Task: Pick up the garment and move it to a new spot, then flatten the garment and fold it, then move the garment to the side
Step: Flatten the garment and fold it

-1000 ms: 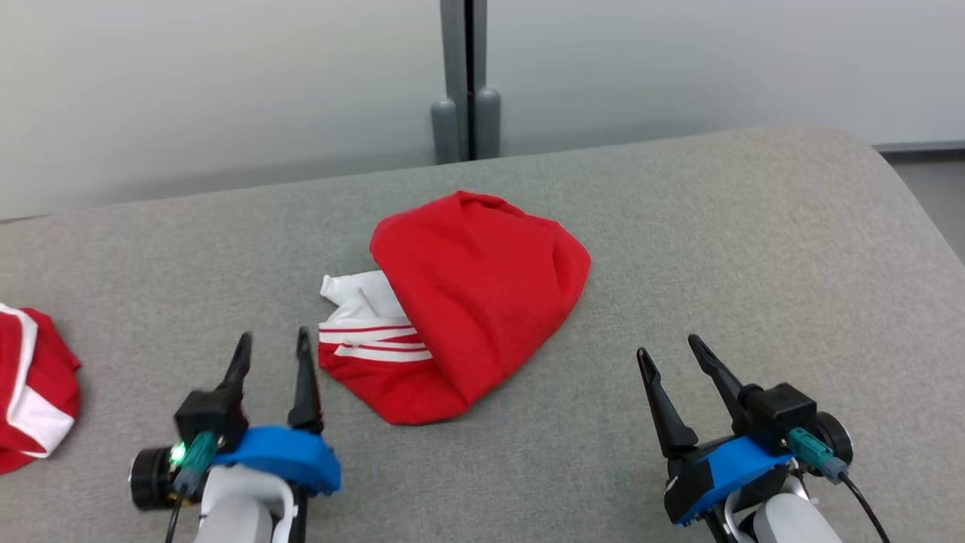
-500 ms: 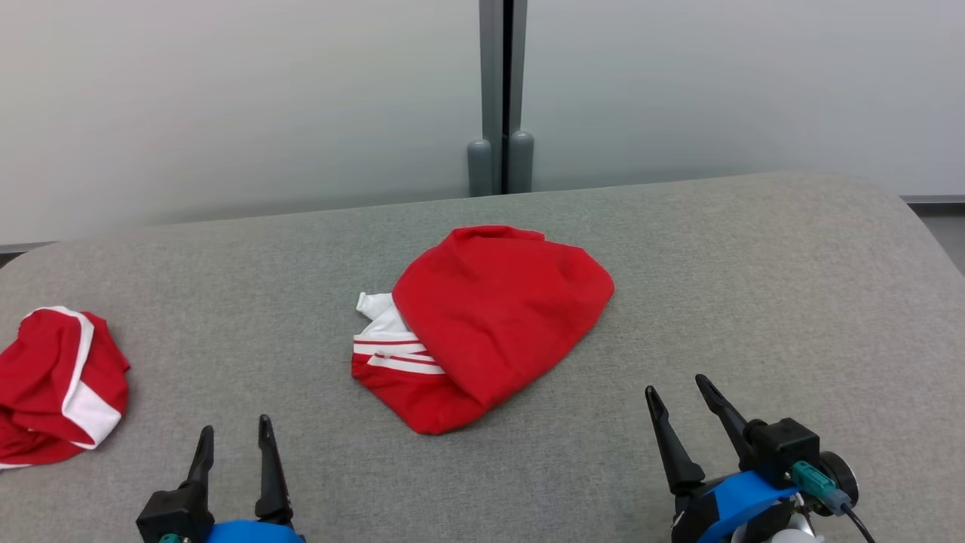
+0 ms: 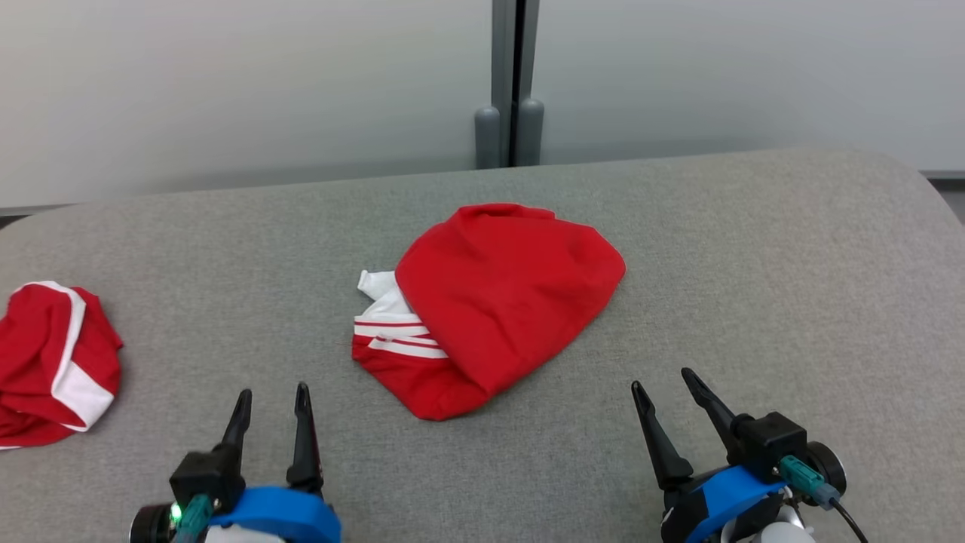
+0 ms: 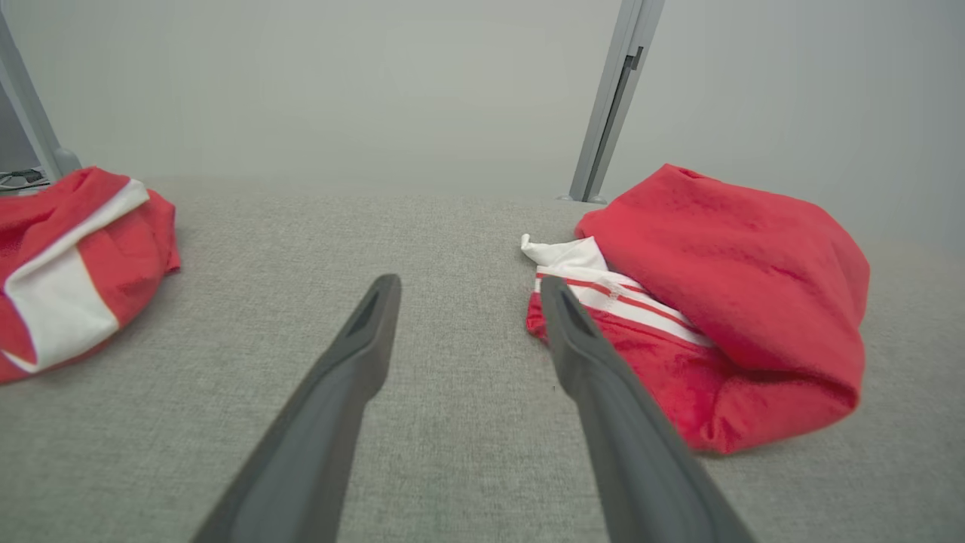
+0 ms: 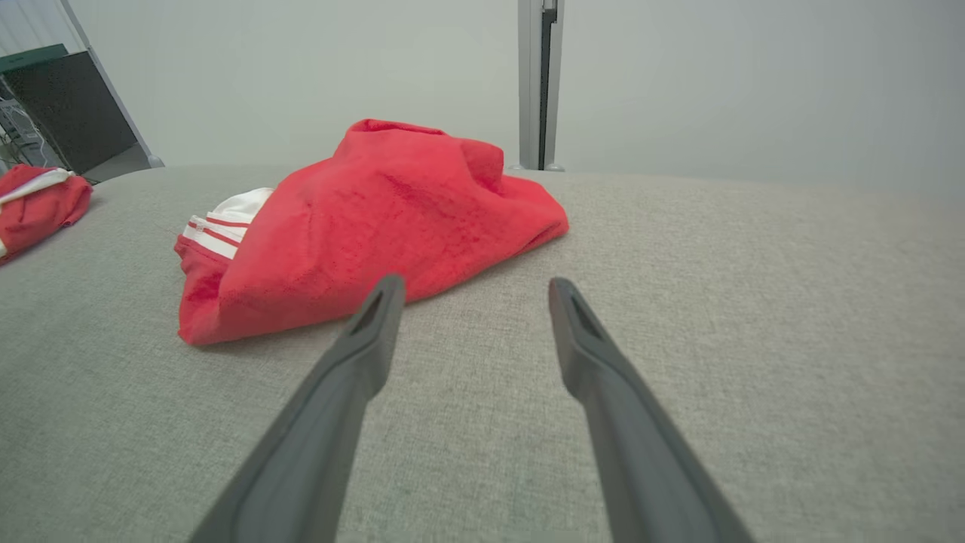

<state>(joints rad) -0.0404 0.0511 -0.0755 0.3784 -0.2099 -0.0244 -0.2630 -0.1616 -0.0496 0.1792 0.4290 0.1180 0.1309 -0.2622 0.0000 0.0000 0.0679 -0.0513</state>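
A red garment [image 3: 497, 302] with white stripes lies bunched in the middle of the grey padded surface [image 3: 754, 264]; it also appears in the left wrist view as the garment [image 4: 724, 302] and in the right wrist view as the garment [image 5: 377, 219]. My left gripper [image 3: 273, 394] stands open near the front edge, to the garment's lower left, with nothing between its fingers. My right gripper [image 3: 665, 378] stands open to the garment's lower right, also holding nothing. Neither gripper touches the cloth.
A second red and white garment [image 3: 49, 362] lies bunched at the far left of the surface, also seen as the garment [image 4: 68, 256]. Behind the surface a grey post [image 3: 513, 83] stands against a pale wall. The surface rounds off at the right.
The head camera shifted, bringing the left garment further into view. The left gripper dropped low in the view, then rose again. The garment in the middle has not changed shape.
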